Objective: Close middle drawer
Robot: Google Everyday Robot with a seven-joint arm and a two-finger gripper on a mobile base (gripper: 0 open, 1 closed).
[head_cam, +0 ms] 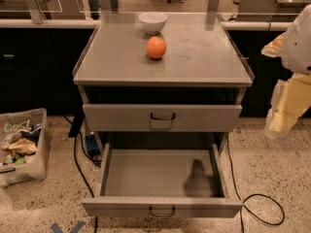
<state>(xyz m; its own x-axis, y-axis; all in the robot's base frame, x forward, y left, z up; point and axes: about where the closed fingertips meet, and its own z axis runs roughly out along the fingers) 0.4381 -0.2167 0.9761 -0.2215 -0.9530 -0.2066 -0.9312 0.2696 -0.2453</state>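
The middle drawer [163,207] is pulled far out at the bottom of the grey metal cabinet [163,76]. It has a low front panel with a small dark wire handle [162,211], and its inside is empty apart from a dark shadow. Above it is a drawer with a taller front panel [163,117] and a larger dark handle, only slightly out. My arm hangs at the right edge of the view, white above and pale yellow below. The gripper [278,124] is to the right of the cabinet, higher than the cabinet top, touching nothing.
An orange [156,47] and a white bowl [153,22] sit on the cabinet top. A bin of clutter [22,147] stands on the floor at the left. Black cables [265,210] lie on the speckled floor on both sides. Dark counters run behind.
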